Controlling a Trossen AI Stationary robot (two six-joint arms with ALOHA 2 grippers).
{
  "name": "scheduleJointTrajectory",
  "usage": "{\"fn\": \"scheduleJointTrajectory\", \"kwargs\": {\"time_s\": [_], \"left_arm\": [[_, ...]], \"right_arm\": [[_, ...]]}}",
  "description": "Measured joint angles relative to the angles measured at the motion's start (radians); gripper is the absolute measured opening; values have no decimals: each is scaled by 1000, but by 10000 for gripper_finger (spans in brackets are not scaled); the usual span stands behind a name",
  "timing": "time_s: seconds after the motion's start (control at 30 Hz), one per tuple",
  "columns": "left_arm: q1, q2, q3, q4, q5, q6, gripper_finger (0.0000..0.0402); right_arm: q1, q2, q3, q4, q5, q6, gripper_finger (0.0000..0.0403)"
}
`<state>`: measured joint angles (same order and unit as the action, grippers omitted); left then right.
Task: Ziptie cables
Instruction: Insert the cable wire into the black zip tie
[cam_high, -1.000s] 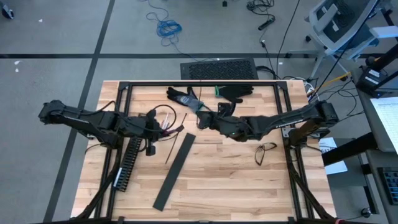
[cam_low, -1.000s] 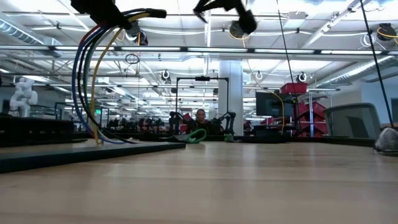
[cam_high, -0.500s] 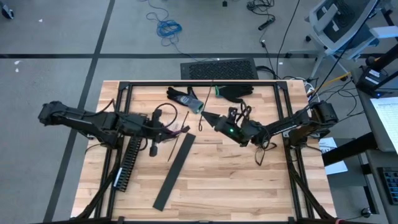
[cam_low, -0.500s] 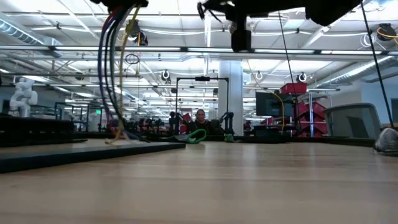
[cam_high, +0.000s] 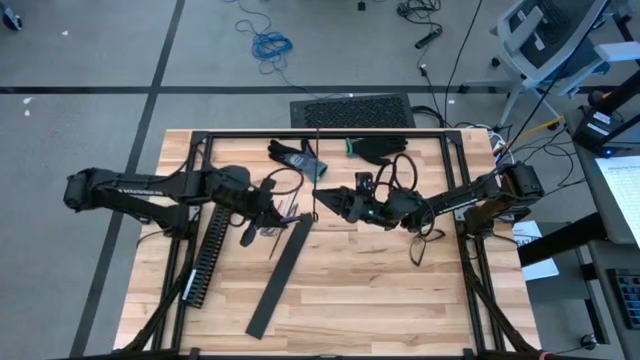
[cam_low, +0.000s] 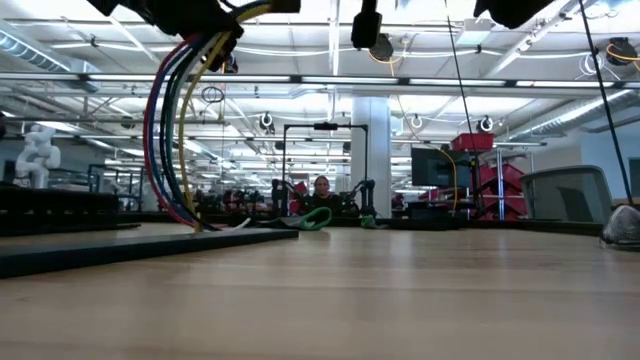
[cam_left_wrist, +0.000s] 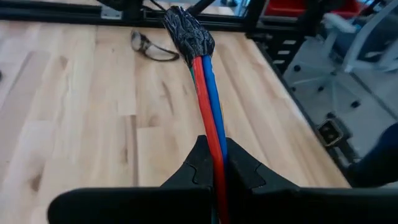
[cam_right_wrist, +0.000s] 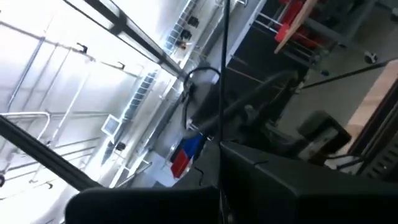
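You have a long black slotted duct (cam_high: 207, 261) lying on the wooden table (cam_high: 380, 290), with a flat black strip (cam_high: 281, 275) beside it. Safety glasses (cam_high: 427, 245) rest near the table's right side, black gloves (cam_high: 295, 155) along the far edge.

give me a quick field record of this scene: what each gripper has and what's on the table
left gripper: shut on the bundle of thin red, blue, yellow and green cables, lifted above the table
right gripper: shut on a thin black zip tie
wooden table: long black slotted plastic duct, flat black strip, clear glasses, black gloves
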<state>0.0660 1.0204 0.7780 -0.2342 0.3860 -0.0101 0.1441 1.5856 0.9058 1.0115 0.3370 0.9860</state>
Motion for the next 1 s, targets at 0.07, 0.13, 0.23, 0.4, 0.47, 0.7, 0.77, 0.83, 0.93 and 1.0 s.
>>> {"fn": "scheduleJointTrajectory", "kwargs": {"time_s": [0.07, 0.13, 0.23, 0.4, 0.47, 0.7, 0.77, 0.83, 0.93, 1.0], "left_arm": [[9, -1, 0, 16, 25, -7, 14], [11, 0, 0, 23, 29, -10, 14], [12, 0, 0, 51, 29, -11, 14], [11, 0, 0, 51, 29, -11, 14], [12, 0, 0, 52, 29, -11, 14], [11, 0, 0, 92, 43, -37, 14], [11, 0, 0, 106, 51, -37, 14], [12, 0, 0, 114, 60, -37, 14], [10, 0, 0, 121, 99, -46, 14], [8, 0, 0, 121, 107, -60, 14]], "right_arm": [[-2, 0, 0, -27, -6, 9, 0], [-1, 0, 0, -59, -10, 16, 0], [-3, 0, -1, -88, -12, 17, 0], [-22, 0, -1, -72, -26, 16, 0], [-32, 0, -1, -71, -31, 16, 0], [-41, 0, -1, -70, -33, 18, 0], [-41, 0, -1, -63, -33, 21, 0], [-41, 0, -1, -61, -33, 21, 0], [-43, 0, 0, -38, -30, 19, 0], [-46, 0, 3, -34, -30, 20, 0]]}}
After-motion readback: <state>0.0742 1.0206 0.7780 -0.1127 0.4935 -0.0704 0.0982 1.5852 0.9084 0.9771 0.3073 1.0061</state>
